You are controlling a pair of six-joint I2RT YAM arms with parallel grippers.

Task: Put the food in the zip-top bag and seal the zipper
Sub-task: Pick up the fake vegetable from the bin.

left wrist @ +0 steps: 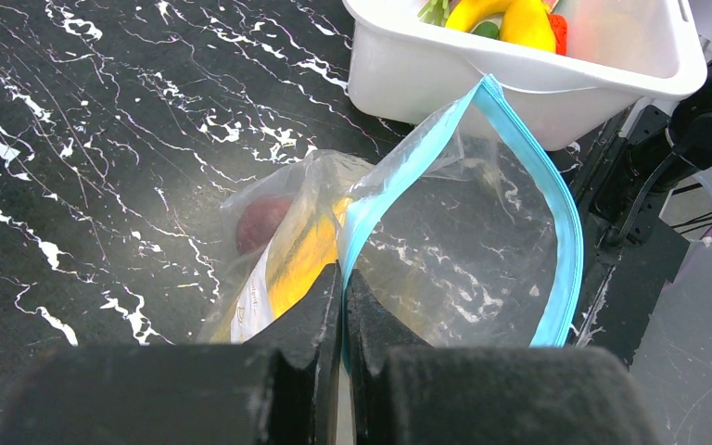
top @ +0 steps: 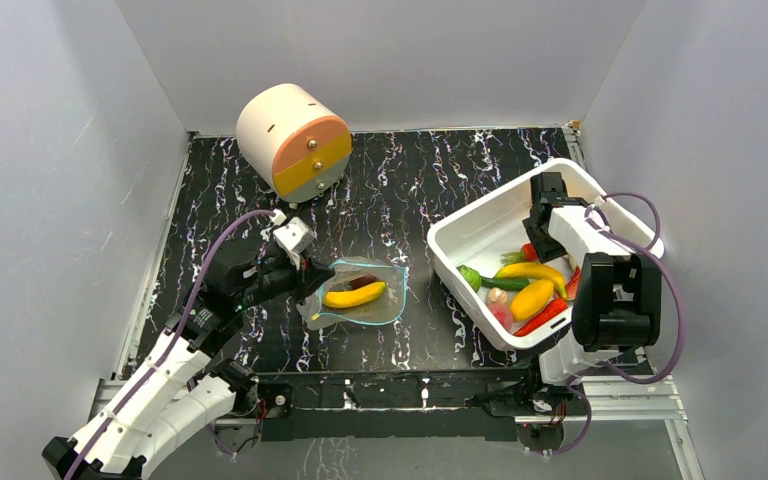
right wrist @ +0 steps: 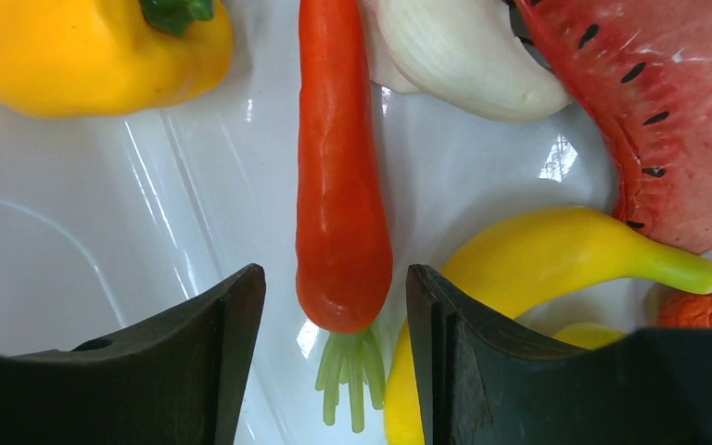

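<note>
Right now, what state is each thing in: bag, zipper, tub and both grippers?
Zip-top bag: mouth open, banana and dark piece inside.
Zipper: unsealed.
Left gripper: shut on the bag's mouth edge.
Right gripper: open, straddling a carrot.
White tub: upright, toy food inside.

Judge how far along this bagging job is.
Done: one banana and a dark piece lie in the zip-top bag. In hand: left tool pinches the bag's mouth open; right tool straddles a red-orange vegetable in the white tub, ungripped. Remaining: the tub's other food, then the zipper.
</note>
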